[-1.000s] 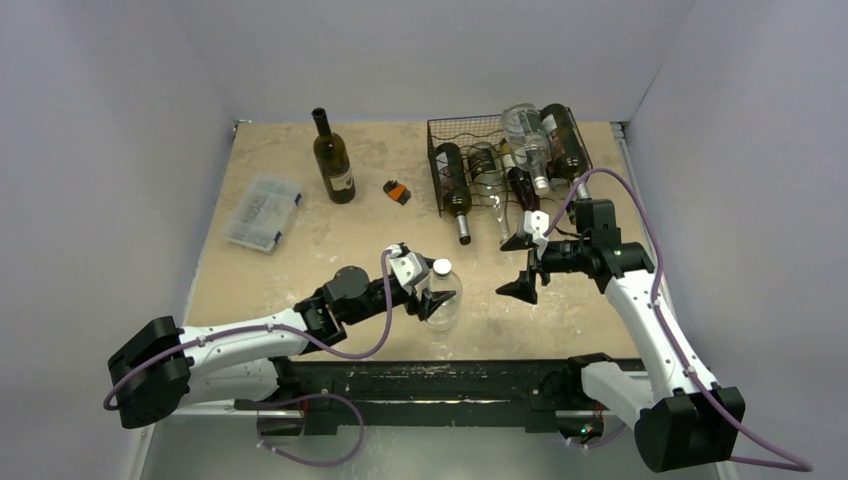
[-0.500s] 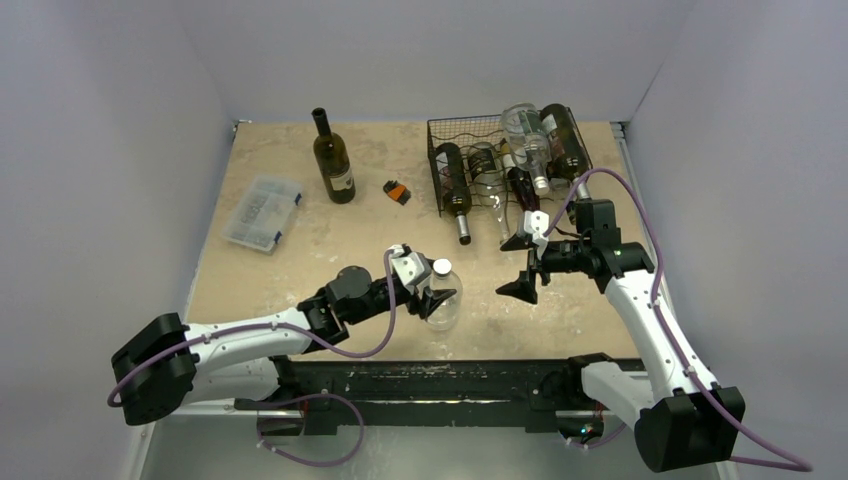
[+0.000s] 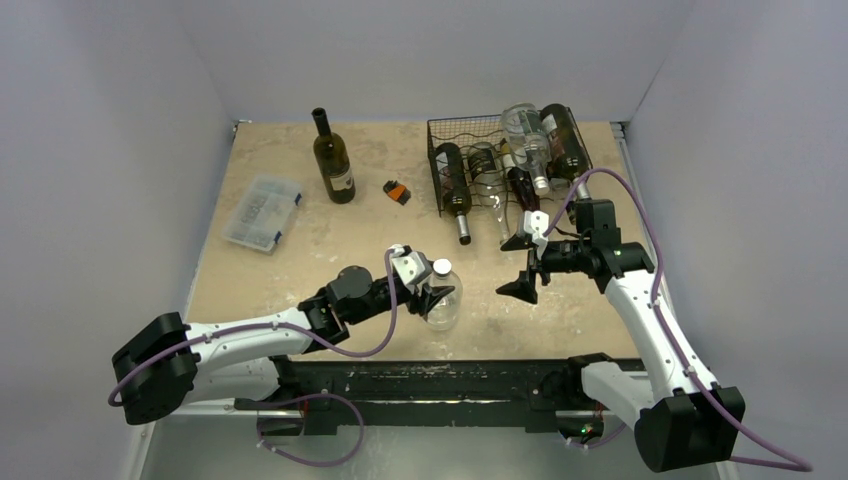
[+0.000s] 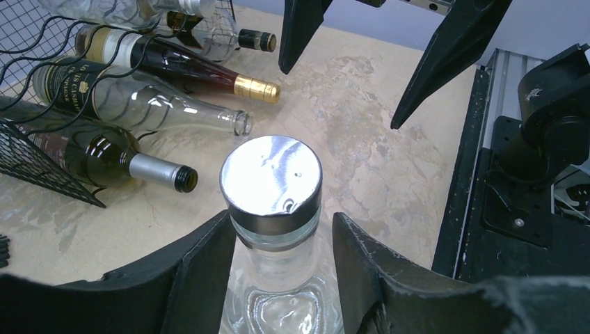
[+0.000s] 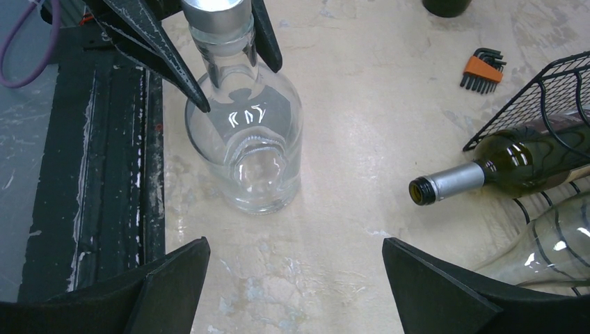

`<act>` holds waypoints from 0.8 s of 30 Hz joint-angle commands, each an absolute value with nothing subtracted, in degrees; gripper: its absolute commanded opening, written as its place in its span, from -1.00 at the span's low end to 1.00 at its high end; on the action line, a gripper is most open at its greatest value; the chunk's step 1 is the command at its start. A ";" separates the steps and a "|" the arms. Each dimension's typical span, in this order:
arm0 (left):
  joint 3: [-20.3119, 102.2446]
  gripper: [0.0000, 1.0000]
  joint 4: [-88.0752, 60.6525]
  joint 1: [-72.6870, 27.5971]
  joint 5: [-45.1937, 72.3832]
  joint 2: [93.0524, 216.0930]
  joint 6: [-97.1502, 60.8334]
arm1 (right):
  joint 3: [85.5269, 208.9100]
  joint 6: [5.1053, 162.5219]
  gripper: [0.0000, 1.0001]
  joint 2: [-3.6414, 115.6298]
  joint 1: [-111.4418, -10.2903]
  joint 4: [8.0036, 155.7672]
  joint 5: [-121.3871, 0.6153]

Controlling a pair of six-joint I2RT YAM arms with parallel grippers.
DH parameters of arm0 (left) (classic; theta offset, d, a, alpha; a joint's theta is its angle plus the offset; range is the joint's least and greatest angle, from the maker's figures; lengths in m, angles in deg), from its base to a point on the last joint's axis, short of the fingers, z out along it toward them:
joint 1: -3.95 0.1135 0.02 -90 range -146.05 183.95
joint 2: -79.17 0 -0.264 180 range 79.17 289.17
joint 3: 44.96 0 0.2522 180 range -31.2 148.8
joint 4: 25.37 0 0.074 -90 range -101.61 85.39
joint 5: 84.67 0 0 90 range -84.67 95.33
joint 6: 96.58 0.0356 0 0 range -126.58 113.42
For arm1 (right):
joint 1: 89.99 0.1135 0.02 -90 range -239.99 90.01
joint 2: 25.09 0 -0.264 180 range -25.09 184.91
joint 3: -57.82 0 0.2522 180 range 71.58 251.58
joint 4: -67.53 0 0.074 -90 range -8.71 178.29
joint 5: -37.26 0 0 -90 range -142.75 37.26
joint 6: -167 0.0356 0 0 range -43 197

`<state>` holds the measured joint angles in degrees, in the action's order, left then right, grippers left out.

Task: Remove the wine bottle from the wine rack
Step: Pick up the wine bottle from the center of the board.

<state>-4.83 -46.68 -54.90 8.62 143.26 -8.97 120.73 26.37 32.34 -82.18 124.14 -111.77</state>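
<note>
The black wire wine rack [image 3: 436, 152] stands at the back right with several bottles lying in it, necks toward me; it also shows in the left wrist view [image 4: 42, 160] and the right wrist view [image 5: 536, 97]. A clear glass bottle [image 3: 441, 300] with a silver cap [image 4: 271, 174] stands upright on the table near the front. My left gripper [image 3: 432, 290] is open, its fingers [image 4: 202, 264] on either side of the neck, with a small gap on one side. My right gripper [image 3: 522, 265] is open and empty, above the table between this bottle [image 5: 243, 139] and the rack.
A dark wine bottle [image 3: 333, 160] stands upright at the back. A clear plastic compartment box [image 3: 262, 212] lies at the left, and an orange hex key set [image 3: 398, 191] lies left of the rack. A black rail [image 3: 430, 385] runs along the near edge.
My left arm's elbow and wrist have shifted slightly. The clear bottle has stayed upright in place. The right arm has not moved.
</note>
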 commanded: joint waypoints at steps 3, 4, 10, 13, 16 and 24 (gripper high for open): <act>-2.01 0.00 -49.79 -54.58 8.54 143.78 -9.59 | 120.18 25.41 0.98 32.59 -82.49 124.53 -111.38; -1.81 -0.04 -49.76 -54.62 8.58 143.95 -9.59 | 120.11 25.41 0.98 32.62 -82.44 124.53 -111.37; -0.51 -0.29 -49.83 -54.58 9.10 145.12 -9.38 | 120.06 25.32 0.98 32.66 -82.50 124.51 -111.11; -0.07 -0.47 -49.84 -54.58 9.24 145.51 -9.22 | 120.01 25.32 0.98 32.75 -82.49 124.51 -111.02; 0.14 -0.69 -49.77 -54.58 9.20 145.52 -9.06 | 120.06 25.32 0.98 32.89 -82.50 124.53 -110.93; 0.61 -1.00 -49.07 -54.58 8.30 145.08 -9.12 | 120.03 25.24 0.98 32.97 -82.44 124.61 -110.68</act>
<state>-2.38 -46.17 -54.68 8.54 145.54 -8.97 120.29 26.35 32.80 -82.18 124.16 -110.70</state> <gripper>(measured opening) 0.369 0.987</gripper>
